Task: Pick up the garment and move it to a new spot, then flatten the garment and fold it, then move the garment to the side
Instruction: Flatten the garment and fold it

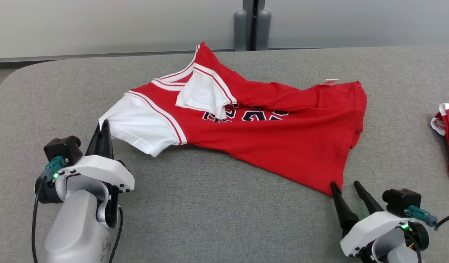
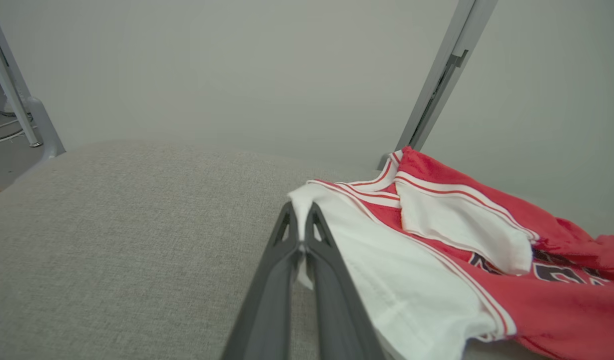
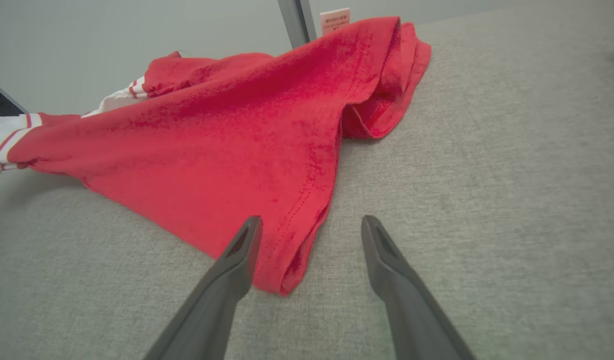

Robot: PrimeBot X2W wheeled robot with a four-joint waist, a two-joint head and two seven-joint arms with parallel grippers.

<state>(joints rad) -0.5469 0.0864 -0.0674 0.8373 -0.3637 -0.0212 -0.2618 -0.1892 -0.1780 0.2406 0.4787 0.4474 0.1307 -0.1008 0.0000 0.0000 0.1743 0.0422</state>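
Pinching the shirt [image 1: 264,142] by its white sleeve [image 2: 307,200], the left hand [image 2: 301,210] is clamped tight on cloth — a corner hold for spreading, I judge. Right hand [image 3: 311,222]: spread wide, empty, straddling the shirt's red hem corner. Shirt rumpled on the counter [image 1: 209,219]. Left wrist view confirms cloth in the pinch — head view shows that too.

Nothing we can actually read. The garment [image 1: 268,146] has dark lettering [image 1: 262,116] across its chest, half under its folded white sleeve [image 1: 202,94], and the tag [image 1: 330,82] at its hem carries print too tiny for us.
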